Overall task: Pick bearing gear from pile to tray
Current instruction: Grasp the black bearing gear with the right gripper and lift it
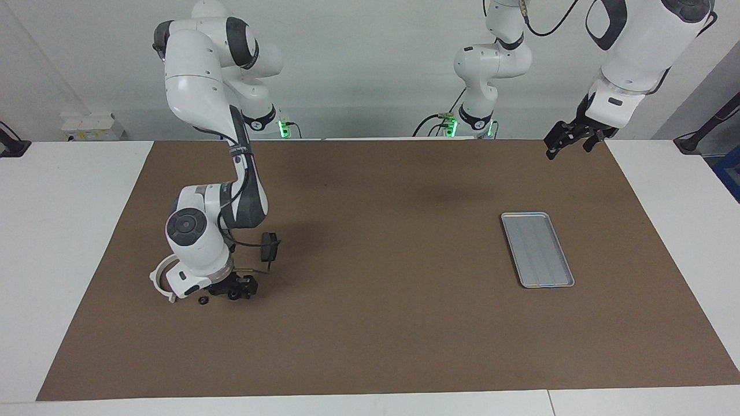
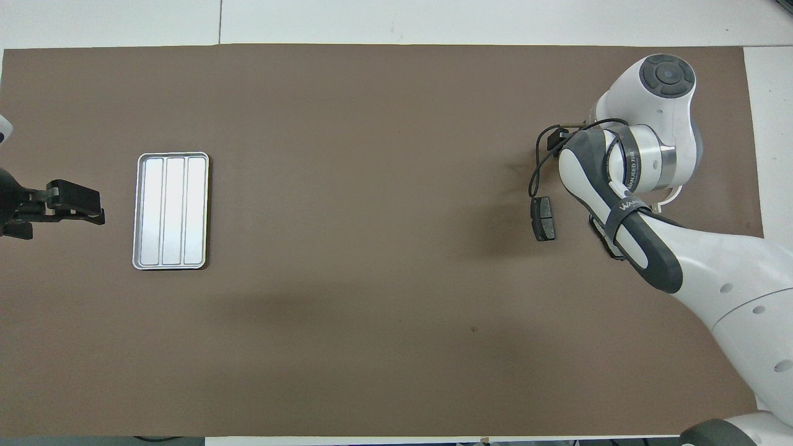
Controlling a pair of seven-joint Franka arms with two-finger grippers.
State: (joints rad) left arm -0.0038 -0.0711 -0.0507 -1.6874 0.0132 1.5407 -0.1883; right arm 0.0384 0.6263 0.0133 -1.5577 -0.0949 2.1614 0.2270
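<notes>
Here the right end effector (image 1: 234,287) sits low among the pile (image 1: 203,300), jaw state unclear; the tray (image 1: 537,249) lies well apart.

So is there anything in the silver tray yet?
Empty. The tray shows only its bare ribbed floor in both views, and the small parts still lie by the right gripper at the other end of the table.

A: Bright, even overhead light; soft, diffuse shadows fall across the brown paper mat (image 1: 370,323).

B: Sharp focus throughout. The ribbed silver metal tray (image 2: 171,211) glares nearly white in the overhead view.
</notes>
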